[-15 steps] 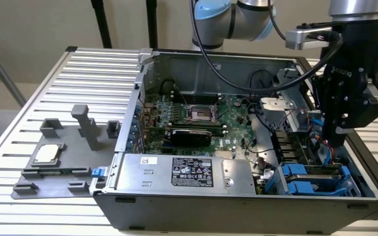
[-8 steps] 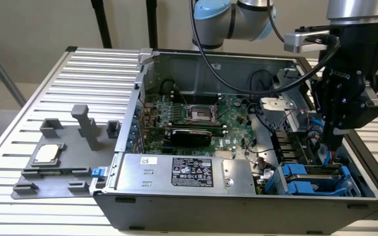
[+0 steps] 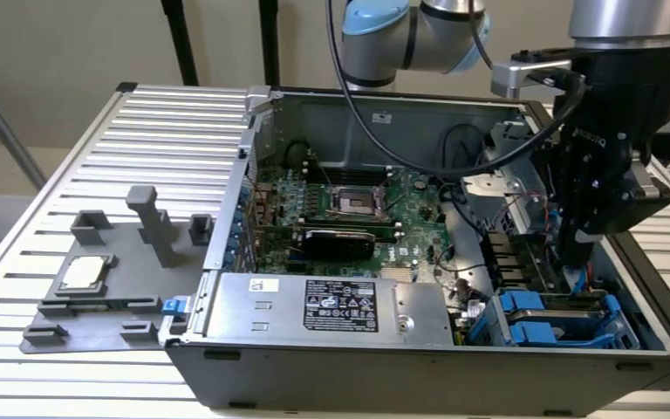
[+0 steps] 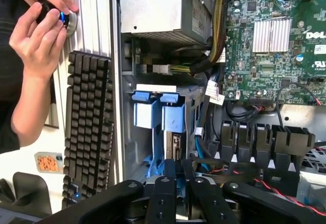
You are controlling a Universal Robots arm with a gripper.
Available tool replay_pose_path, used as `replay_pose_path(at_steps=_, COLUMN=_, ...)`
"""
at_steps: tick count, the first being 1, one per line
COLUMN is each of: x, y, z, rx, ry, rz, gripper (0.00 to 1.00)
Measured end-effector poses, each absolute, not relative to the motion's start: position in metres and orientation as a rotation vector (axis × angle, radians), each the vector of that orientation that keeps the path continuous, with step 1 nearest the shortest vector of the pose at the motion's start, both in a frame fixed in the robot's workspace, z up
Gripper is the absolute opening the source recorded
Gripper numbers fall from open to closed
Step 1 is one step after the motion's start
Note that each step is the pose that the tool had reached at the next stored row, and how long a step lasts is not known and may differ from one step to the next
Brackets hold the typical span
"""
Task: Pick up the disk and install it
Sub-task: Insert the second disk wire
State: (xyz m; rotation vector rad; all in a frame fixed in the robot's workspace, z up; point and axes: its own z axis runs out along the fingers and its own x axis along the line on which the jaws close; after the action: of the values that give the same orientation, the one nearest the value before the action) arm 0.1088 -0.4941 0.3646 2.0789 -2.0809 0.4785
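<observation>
While the arm reaches down into the open computer case, the gripper hangs low over the drive bay at the case's front corner. Its jaws are nearly closed. In the wrist view the gripper sits right at the bay, just above the blue carriers. The disk, edged in blue, stands in the bay directly below the gripper. Past the gripper, toward the case's middle, lies the motherboard, with the power supply beside the bay. Well apart, outside the case on the slatted bench, a grey fixture carries a small silver chip. A person's hands hold a knob beside a keyboard.
</observation>
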Motion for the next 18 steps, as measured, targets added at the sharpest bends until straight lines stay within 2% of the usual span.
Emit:
replay_pose_path(at_steps=5, x=0.105, y=-0.503, z=0.362, rx=2.109, ry=-2.119, rz=0.430, gripper=0.16)
replay_pose_path(at_steps=18, x=0.102, y=-0.536, z=0.354, rx=2.166, ry=-2.198, rz=0.378, gripper=0.16)
